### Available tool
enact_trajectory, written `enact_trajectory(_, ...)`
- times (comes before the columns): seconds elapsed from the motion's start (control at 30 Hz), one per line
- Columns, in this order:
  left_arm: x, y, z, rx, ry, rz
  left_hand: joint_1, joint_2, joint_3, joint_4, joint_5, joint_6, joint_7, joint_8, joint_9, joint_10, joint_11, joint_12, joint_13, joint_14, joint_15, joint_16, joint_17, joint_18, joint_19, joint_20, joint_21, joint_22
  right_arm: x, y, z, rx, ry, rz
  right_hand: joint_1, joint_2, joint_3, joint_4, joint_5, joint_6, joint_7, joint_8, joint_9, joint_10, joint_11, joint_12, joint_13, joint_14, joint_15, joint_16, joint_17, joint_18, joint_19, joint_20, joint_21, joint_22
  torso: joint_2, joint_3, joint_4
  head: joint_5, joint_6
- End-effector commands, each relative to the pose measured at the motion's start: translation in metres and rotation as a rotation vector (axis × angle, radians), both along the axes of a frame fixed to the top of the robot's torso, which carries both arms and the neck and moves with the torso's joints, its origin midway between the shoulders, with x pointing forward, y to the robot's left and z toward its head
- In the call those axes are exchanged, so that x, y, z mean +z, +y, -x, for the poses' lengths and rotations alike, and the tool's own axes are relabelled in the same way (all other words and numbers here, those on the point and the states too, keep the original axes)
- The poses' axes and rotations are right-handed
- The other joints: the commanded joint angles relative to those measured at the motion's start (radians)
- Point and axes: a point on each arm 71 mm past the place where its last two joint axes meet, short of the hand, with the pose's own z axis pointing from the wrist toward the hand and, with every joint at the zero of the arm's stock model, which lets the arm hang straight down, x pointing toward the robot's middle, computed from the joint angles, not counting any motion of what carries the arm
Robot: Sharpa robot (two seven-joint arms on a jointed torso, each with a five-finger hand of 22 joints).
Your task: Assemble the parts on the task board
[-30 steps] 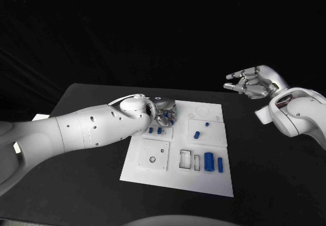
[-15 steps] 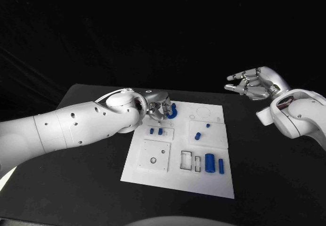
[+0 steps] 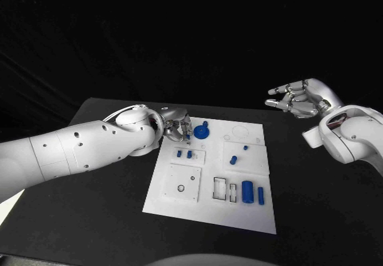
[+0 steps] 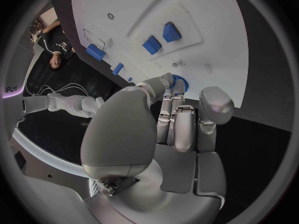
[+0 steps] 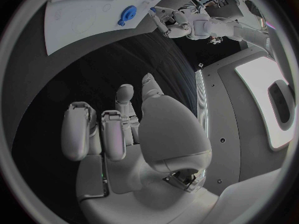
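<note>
Left hand (image 3: 177,125) (perhaps empty) at task board's (image 3: 209,212) far edge, beside blue disc (image 3: 202,132).

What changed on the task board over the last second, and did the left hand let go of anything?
The left hand drew back toward the board's far left corner, uncovering the round blue part, which now lies on the task board beside its fingers; contact between them cannot be judged. The right hand stayed raised off the board, and the other blue parts kept their places.
</note>
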Motion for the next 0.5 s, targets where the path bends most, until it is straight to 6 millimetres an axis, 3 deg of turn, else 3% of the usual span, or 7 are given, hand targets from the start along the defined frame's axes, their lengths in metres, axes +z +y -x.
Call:
enact_trajectory(0.03, -0.0057, -0.0005, -0.0005, 0.001, 0.032, -0.004, -0.011, -0.003, 0.0, -0.005, 0.003, 0.005, 0.002, -0.004, -0.001, 0.005, 0.001, -0.005, -0.002, 0.043, 0.007, 0.004, -0.001, -0.019, 0.022, 0.008, 0.002, -0.001, -0.0005, 0.0016, 0.0005, 0.015, 0.0, 0.001, 0.004, 0.008, -0.003, 0.0, 0.006, -0.003, -0.001, 0.003, 0.001, -0.006, 0.001, -0.005, -0.001, 0.075, 0.006, -0.004, 0.148, 0.008, -0.004, 0.001, -0.005, -0.001, 0.001, 0.0001, -0.0016, 0.001, 0.0)
enact_trajectory(0.5, -0.0152, -0.0019, -0.0014, -0.003, 0.051, -0.03, -0.011, -0.003, 0.0, -0.005, 0.003, 0.005, 0.002, -0.005, -0.001, 0.005, 0.001, -0.005, -0.001, 0.043, 0.007, 0.004, -0.001, -0.019, 0.022, 0.008, 0.003, -0.001, -0.001, 0.0021, 0.0006, 0.017, 0.001, 0.0, 0.004, 0.008, -0.003, 0.0, 0.006, -0.003, -0.001, 0.003, 0.001, -0.006, 0.001, -0.005, -0.001, 0.075, 0.006, -0.004, 0.148, 0.008, -0.004, 0.001, -0.005, -0.001, 0.0, 0.0008, -0.0007, 0.0, -0.003)
